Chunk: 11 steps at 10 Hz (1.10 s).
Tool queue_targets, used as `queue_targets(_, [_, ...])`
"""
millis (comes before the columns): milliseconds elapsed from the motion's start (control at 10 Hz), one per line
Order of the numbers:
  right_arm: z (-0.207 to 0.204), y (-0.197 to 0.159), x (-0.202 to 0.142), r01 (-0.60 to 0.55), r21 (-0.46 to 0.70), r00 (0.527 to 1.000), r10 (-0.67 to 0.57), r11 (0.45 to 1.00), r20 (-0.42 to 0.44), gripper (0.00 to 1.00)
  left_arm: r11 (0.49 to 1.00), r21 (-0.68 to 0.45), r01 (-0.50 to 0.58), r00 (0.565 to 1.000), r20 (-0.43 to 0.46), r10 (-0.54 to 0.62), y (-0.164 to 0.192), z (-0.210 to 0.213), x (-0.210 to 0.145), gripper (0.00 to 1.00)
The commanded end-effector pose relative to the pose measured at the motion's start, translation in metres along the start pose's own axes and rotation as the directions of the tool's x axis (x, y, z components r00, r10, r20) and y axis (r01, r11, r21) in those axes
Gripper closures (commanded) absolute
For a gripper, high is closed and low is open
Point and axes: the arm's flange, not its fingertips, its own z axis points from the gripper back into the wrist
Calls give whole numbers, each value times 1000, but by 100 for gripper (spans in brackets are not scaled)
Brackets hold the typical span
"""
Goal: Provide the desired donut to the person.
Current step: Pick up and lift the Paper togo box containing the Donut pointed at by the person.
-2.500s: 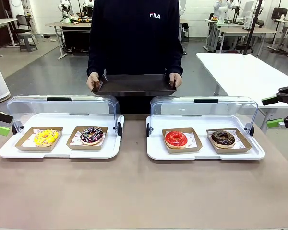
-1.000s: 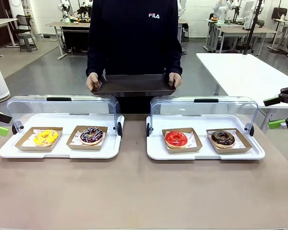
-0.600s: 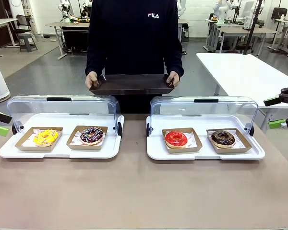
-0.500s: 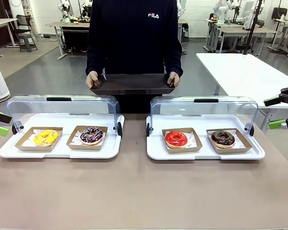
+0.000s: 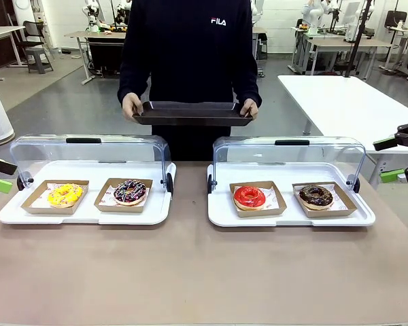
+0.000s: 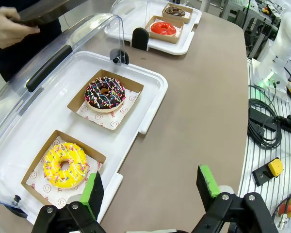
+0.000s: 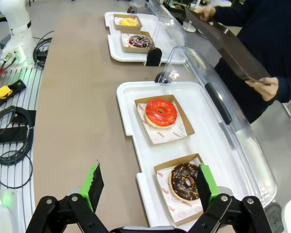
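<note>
2 grippers wide open, empty; left gripper [image 6: 150, 183], right gripper [image 7: 149, 183] hover at table [image 5: 190, 272] ends; person [image 5: 190, 54] holds tray [image 5: 190, 115] level, 2-handed, long axis left-right.

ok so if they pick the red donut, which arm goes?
Right. The red donut sits in the right case, on the right gripper's side, and that gripper is open. The left gripper, also open, would have to cross the left case and the middle gap.
</note>
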Motion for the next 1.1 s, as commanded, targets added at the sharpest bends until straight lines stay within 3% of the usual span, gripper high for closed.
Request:
queue_targets(0, [-3,-3,-1,4,-3,1000,-4,1000,23,0,1000,-6,0,1000,14,0,1,0,-1,0])
queue_targets(1000, [-3,-3,-1,4,-3,1000,-4,1000,23,0,1000,-6,0,1000,14,0,1,0,-1,0])
